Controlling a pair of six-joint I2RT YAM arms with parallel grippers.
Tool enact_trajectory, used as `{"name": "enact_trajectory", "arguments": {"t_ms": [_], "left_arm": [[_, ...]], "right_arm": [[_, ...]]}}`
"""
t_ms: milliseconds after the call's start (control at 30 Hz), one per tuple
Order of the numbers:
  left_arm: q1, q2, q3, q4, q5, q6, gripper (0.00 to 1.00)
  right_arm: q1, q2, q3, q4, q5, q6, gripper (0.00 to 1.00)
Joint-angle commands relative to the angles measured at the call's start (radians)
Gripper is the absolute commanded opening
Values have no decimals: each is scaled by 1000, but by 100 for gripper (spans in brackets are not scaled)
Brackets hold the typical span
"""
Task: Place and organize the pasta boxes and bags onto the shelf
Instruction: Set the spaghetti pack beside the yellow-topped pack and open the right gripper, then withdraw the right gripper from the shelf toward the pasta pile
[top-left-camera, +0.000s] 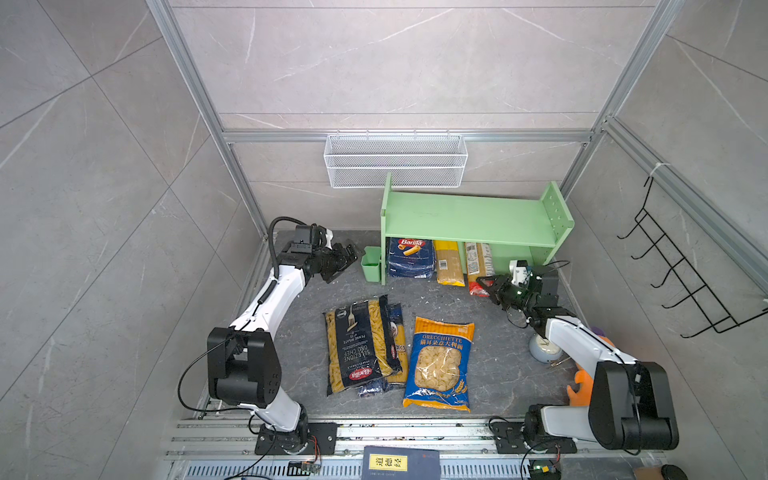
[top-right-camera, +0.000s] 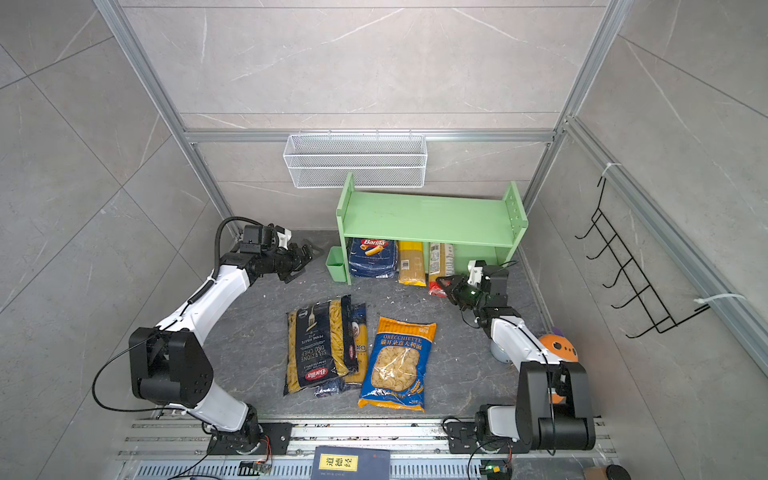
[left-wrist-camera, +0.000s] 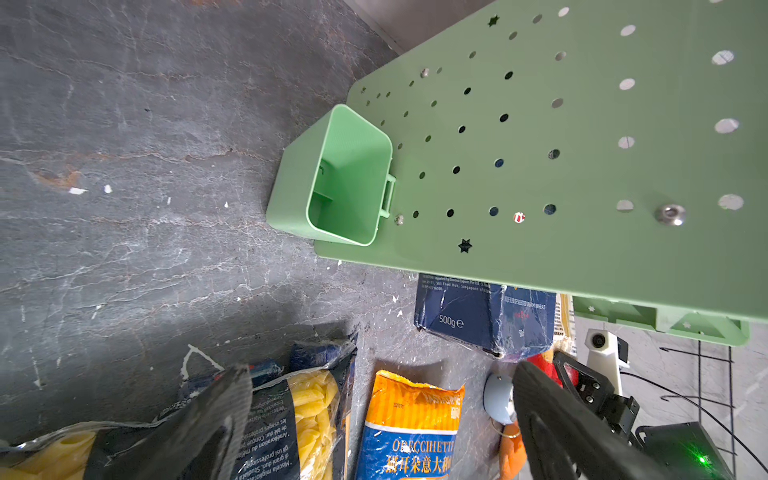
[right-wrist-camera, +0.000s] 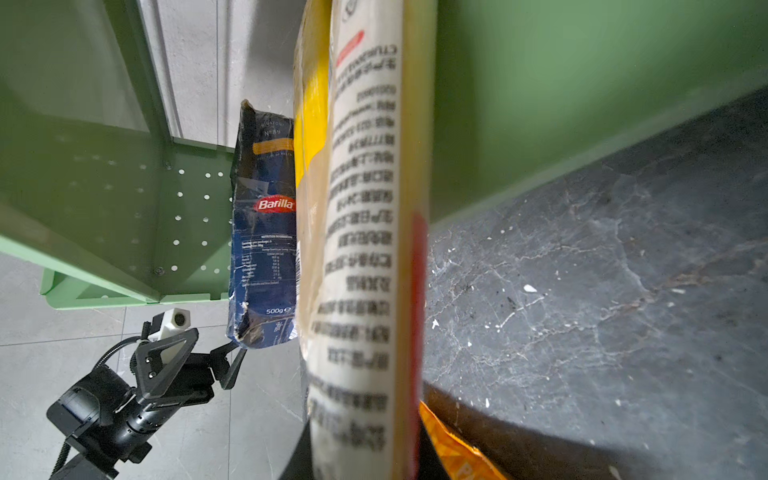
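Beneath the top of the shelf (top-left-camera: 469, 216), beside the yellow pack (top-left-camera: 449, 264) and the carton (top-left-camera: 409, 259) marked "Barilla", the red-ended spaghetti pack (top-left-camera: 477, 259) is clamped by the right gripper (top-left-camera: 482, 284), seemingly to be slid in straight, while the left gripper (top-left-camera: 351, 254) is held open, empty, and the ORECCHIETTE bag (top-left-camera: 440, 365) is left outside.

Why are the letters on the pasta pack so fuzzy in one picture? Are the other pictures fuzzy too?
Right wrist view: the red-ended spaghetti pack sits very near the lens, so its print is blurred, while the Barilla carton behind reads sharp. Left wrist view: the shelf panel is crisp. Both top views: sharp, with soft shade under the shelf's top board.
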Motion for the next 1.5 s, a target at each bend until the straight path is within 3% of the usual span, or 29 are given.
{"name": "enact_trajectory", "arguments": {"t_ms": [0, 300, 600, 800, 900, 1167, 1467], "left_arm": [[5, -53, -3, 4, -11, -4, 100], [5, -95, -48, 13, -18, -6, 100], [5, -135, -100, 35, -12, -14, 100], [5, -174, -141, 45, -7, -18, 100], [4, -200, -161, 51, -6, -17, 100], [5, -277, -215, 53, -21, -33, 100], [5, -362, -246, 28, -49, -33, 100]], "right_arm": [[-2, 41, -4, 74, -42, -9, 15], [-3, 145, 49, 96, -71, -13, 17], [-3, 183, 66, 63, -78, -33, 28], [-5, 173, 22, 58, -63, -39, 64], [-5, 158, 1, 57, -59, -39, 71], [-15, 46, -22, -50, -57, -84, 79], [-21, -84, -13, -177, -96, -112, 81]]}}
